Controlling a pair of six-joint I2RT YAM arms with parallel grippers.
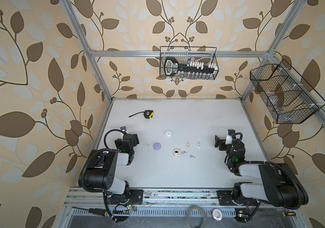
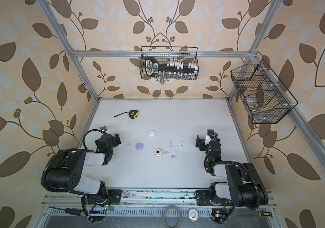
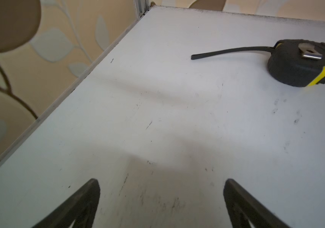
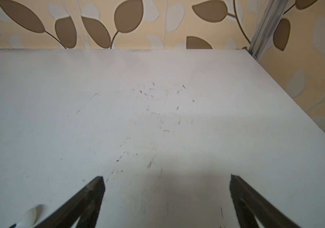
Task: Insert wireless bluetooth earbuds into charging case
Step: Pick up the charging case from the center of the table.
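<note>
Heads up, you're basically at zero. No earbud in a case yet.
- cream pair (image 1: 187, 144) and white pair (image 1: 198, 145) lie loose mid-table (image 1: 197, 173)
- lilac bud (image 1: 184, 152) just beside cream case (image 1: 176, 152), second lilac bud (image 1: 192, 156) near it
- lilac case (image 1: 157, 146) and white case (image 1: 168, 133) toward your left arm; lids look shut, too small to be sure
- left hand (image 3: 161, 180) spread wide, empty
- right hand (image 4: 166, 177) same, over bare table

All six left to seat.

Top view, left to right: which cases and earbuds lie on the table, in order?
lilac case → white round case → cream case → cream earbuds → lilac earbud → white earbuds. The other lilac earbud lies just below the cream pair, so it is left out.
</note>
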